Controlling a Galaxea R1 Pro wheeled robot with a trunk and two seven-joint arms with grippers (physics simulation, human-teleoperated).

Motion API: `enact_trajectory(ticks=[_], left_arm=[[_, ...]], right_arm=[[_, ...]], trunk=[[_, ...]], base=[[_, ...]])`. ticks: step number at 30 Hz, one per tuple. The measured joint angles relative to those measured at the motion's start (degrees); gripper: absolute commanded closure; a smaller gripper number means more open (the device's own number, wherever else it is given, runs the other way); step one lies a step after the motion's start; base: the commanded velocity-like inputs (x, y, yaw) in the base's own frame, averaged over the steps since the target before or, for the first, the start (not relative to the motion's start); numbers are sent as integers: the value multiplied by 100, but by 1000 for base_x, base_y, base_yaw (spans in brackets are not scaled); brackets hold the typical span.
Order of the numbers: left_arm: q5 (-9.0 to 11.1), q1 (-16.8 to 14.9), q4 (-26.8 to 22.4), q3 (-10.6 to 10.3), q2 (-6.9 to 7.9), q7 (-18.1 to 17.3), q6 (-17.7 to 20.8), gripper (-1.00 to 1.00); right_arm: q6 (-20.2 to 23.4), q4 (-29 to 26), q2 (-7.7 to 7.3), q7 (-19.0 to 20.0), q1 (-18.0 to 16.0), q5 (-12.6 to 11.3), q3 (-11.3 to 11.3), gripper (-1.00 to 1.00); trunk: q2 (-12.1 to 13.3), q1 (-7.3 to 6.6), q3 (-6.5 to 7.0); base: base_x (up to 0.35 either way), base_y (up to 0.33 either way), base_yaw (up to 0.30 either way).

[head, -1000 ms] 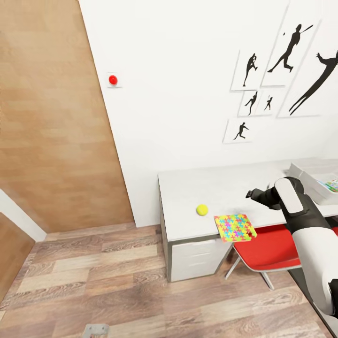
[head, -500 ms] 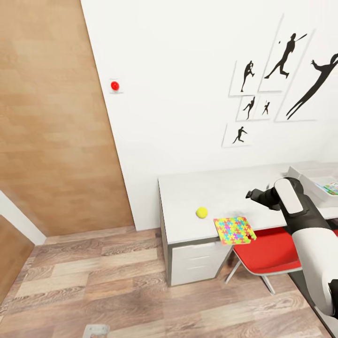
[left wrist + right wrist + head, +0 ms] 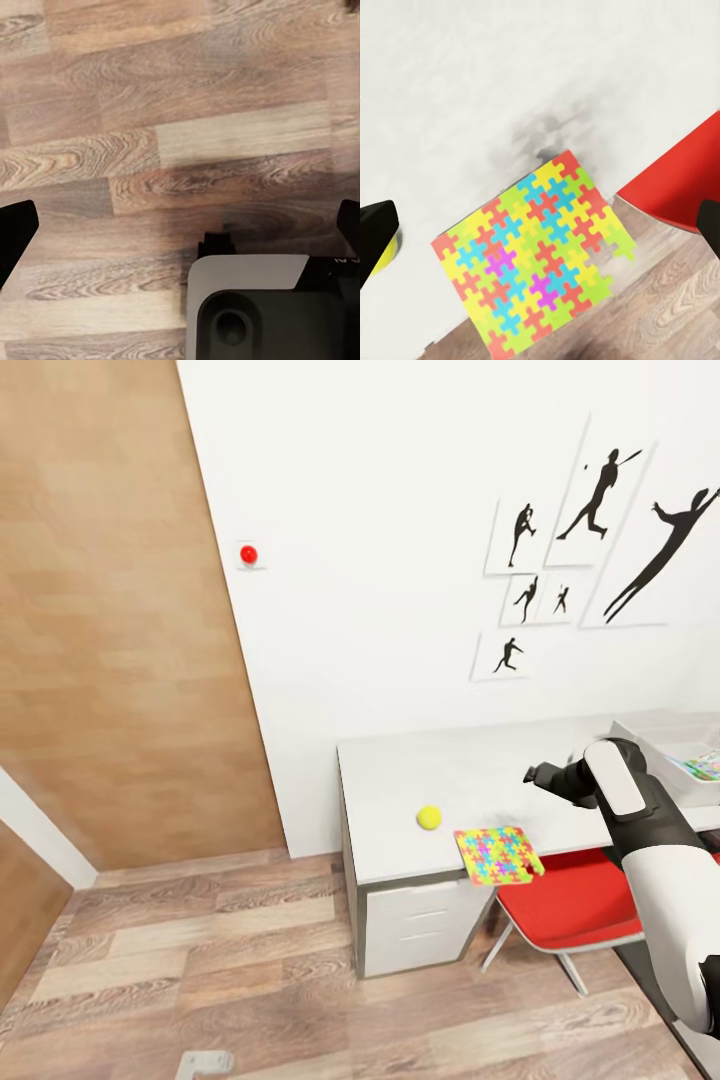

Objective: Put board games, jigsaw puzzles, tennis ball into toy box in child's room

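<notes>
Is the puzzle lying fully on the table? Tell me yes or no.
No: in the right wrist view the puzzle overhangs the table edge, its whole front side out over the floor.

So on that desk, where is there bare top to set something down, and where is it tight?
The table is bare along the wall, from its left end to the toy box, and left of the tennis ball. The front edge is tighter: the ball sits close to the jigsaw puzzle, which overhangs the edge beside the red chair. The right gripper hovers above the middle, open.

multicoloured jigsaw puzzle [image 3: 498,854], yellow-green tennis ball [image 3: 430,817]
</notes>
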Motion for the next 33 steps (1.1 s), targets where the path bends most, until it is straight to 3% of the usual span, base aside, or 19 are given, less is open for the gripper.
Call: enact_trajectory(ticks=[33], left_arm=[[-7,43,1,0,3,-1,-13,-100]], right_arm=[[-16,32,16,18,2,0,3,-100]], trunk=[[1,-1,316]], base=[[-46,0,0]])
